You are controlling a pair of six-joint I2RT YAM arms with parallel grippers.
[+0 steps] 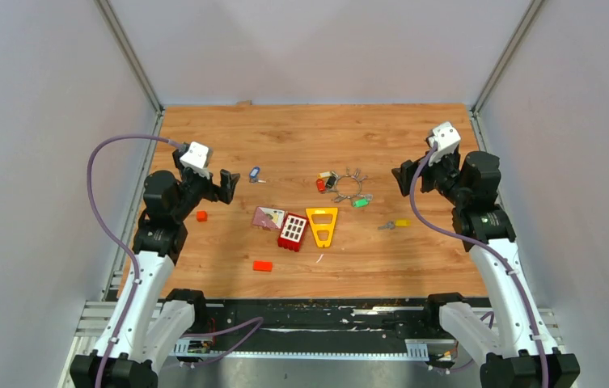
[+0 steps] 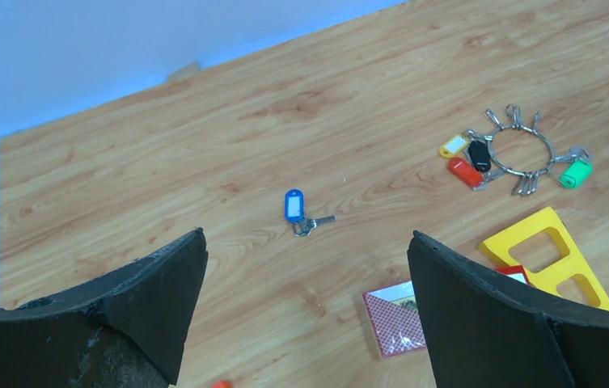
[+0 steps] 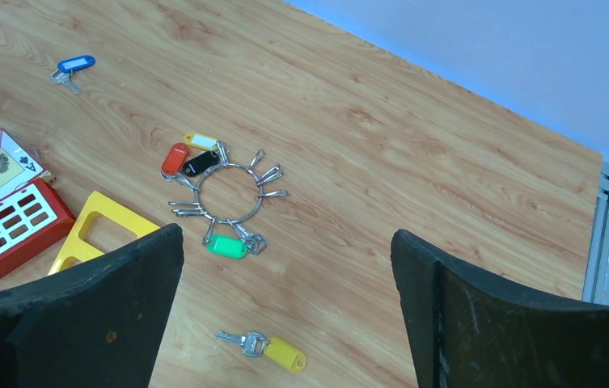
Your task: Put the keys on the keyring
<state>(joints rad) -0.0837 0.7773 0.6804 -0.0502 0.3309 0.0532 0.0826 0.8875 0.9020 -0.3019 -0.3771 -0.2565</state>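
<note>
Partly done, we reckon: the keyring (image 3: pixel 232 194) already carries red, black, yellow and green tags (image 3: pixel 226 246) plus bare clips (image 3: pixel 272 174), and two keys are loose. The blue-tagged key (image 2: pixel 297 212) lies ahead of and well below the left gripper (image 2: pixel 307 237), centred between its jaws. The yellow-tagged key (image 3: pixel 272 349) sits between the jaws of the right gripper (image 3: pixel 286 234), ring just beyond. Both jaw pairs are wide and empty. Thin wire, glossy plastic tags, flat metal blades, smooth wood-grain table (image 3: pixel 446 162).

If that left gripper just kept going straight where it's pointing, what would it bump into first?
Probably nothing on the table: the open left gripper points almost level and would pass over the blue key, lying alone there; depth is hard to judge.
</note>
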